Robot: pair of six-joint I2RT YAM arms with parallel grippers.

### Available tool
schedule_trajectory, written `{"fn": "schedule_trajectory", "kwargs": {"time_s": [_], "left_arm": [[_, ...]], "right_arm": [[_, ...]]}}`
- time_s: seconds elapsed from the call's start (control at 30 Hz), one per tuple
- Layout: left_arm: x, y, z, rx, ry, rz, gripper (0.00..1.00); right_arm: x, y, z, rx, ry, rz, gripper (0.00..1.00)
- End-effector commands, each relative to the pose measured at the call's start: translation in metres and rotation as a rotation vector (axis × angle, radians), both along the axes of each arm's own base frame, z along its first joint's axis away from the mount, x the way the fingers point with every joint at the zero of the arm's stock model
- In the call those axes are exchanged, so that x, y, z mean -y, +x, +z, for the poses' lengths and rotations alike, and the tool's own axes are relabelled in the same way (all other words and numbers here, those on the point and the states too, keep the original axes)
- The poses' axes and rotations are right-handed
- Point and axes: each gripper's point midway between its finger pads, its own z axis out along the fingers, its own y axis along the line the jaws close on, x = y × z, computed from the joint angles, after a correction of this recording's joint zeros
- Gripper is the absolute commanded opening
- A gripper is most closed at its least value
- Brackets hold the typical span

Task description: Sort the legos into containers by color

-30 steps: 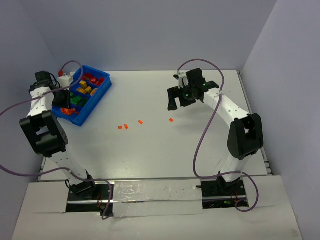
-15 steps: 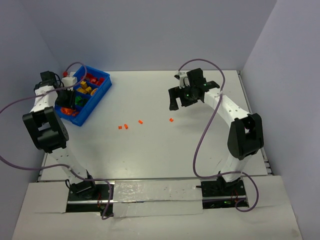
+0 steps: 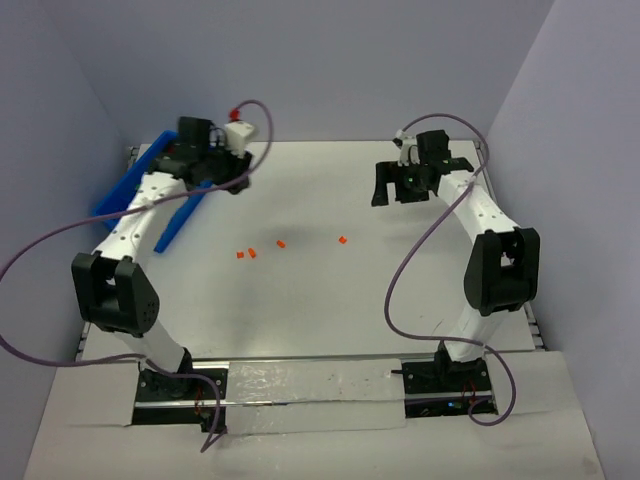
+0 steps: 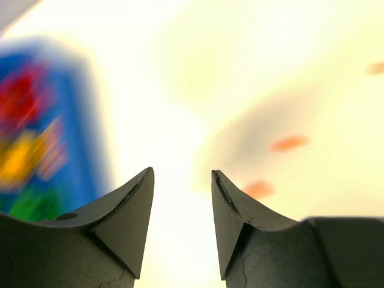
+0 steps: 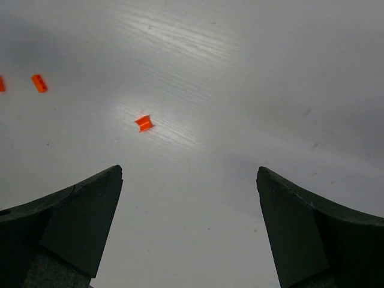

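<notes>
Left arm (image 3: 130, 225), right arm (image 3: 482, 212): white tubular links joined by bulky black joints. Purple cables (image 3: 40, 245) looped alongside each. Black bases (image 3: 168, 380). White block (image 3: 240, 131), red-tipped, mounted on left wrist. Left gripper (image 4: 180, 174), right gripper (image 5: 189, 171): dark grey matte fingers (image 4: 123, 210), wedge-shaped, pointed tips; fine crack lines seen on left ones.

jaws wide apart, empty | orange bit (image 5: 143, 123) on table (image 5: 252, 78) | second orange bit (image 5: 39, 83) left

A robotics lab test cell here: bare lavender walls (image 3: 330, 60) box in a plain white desk (image 3: 300, 300), with two white robot arms (image 3: 130, 225) bolted along its taped near edge (image 3: 300, 385) and purple cables (image 3: 400, 290) looping loose.
</notes>
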Motion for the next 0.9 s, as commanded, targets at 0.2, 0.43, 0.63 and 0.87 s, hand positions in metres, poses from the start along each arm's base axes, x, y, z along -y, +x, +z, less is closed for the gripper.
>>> {"fn": "schedule_trajectory", "kwargs": {"time_s": [0.2,0.43,0.63,0.87], "left_arm": [[0.212,-0.048,-0.053,-0.111,-0.135,-0.118,0.85],[0.261,-0.063,-0.11,-0.212,-0.107,-0.128,0.82],[0.283,-0.056,-0.133,-0.189,-0.052,-0.11,0.78],[0.294,-0.045,-0.159,-0.184,-0.016,-0.114,0.7]], "right_arm": [[0.078,-0.001,0.025,0.03,0.041,-0.201,1.0],[0.091,-0.001,0.029,0.041,0.053,-0.236,1.0],[0.092,0.0,0.032,0.045,0.059,-0.239,1.0],[0.091,-0.002,0.031,0.041,0.059,-0.235,1.0]]}}
